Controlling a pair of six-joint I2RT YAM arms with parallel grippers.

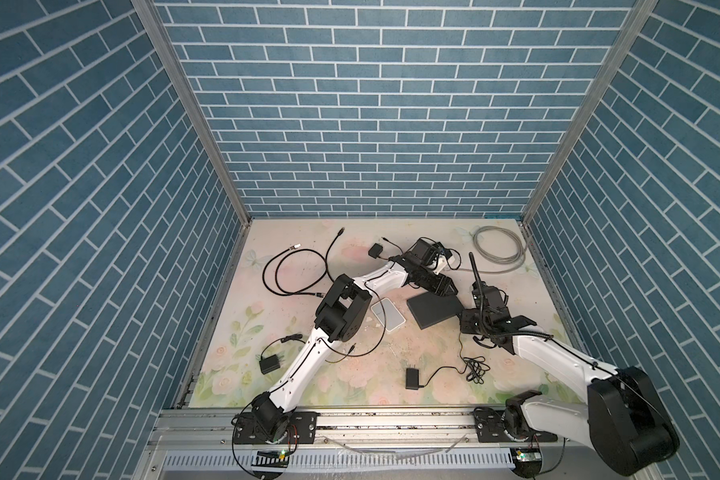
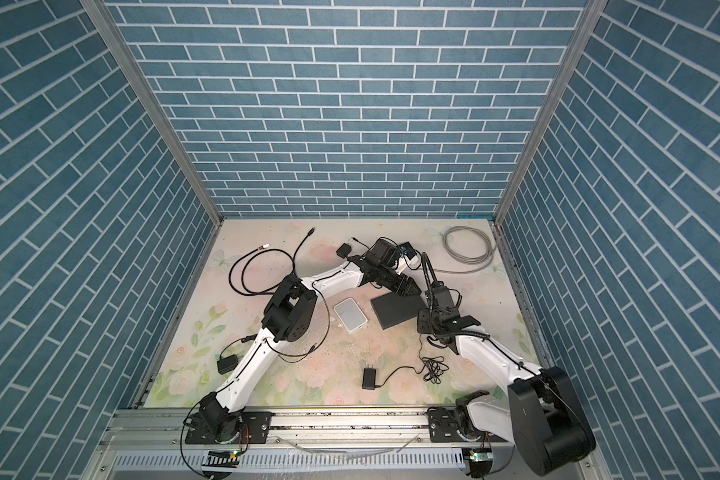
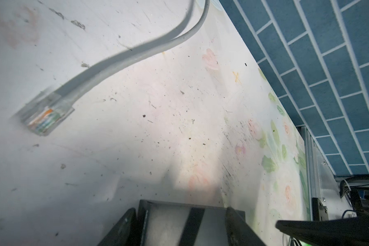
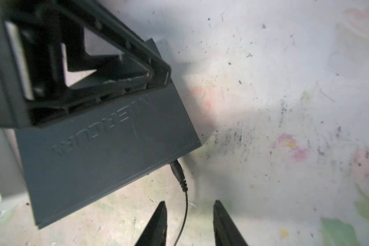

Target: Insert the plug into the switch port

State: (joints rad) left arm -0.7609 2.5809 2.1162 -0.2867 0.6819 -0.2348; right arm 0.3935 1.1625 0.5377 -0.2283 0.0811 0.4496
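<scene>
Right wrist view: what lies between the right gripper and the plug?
Just the black cable from the plug, over bare table, in the right wrist view.

Matt plastic switch (image 4: 107, 159) (smooth)

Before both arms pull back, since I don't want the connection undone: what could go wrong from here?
The cable runs through the open right end effector; a skewed retreat could snag it and tug the plug from the switch. The left end effector hangs over the switch's far edge; dragging it could shift the switch and strain the plug.
</scene>
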